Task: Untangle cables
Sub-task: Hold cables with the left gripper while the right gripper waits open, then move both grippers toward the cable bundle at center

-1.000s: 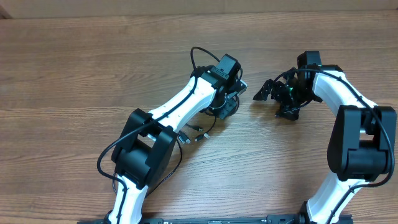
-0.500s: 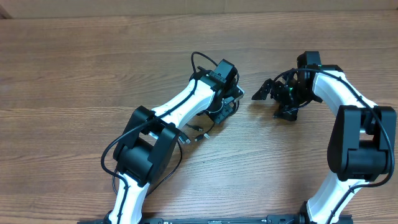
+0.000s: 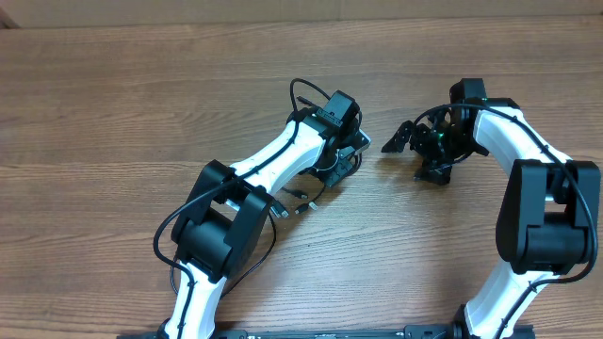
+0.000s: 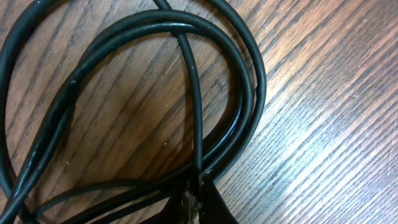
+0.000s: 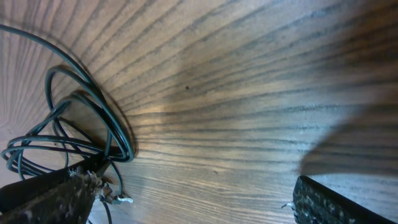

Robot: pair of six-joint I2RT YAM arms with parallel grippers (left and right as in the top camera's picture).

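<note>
While cables (image 4: 194,99) coil right at left pincer (image 3: 350,153), grip unclear, right pincer (image 5: 196,186) spread

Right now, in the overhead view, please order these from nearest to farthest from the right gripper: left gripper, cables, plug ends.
From the right gripper:
1. The left gripper, just to its left.
2. The cables, looped under the left gripper, lower left.
3. The plug ends, farthest, beside the left arm.

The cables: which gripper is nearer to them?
Left. The left gripper sits directly over the cables; the right gripper is open, apart from them, to their right.
</note>
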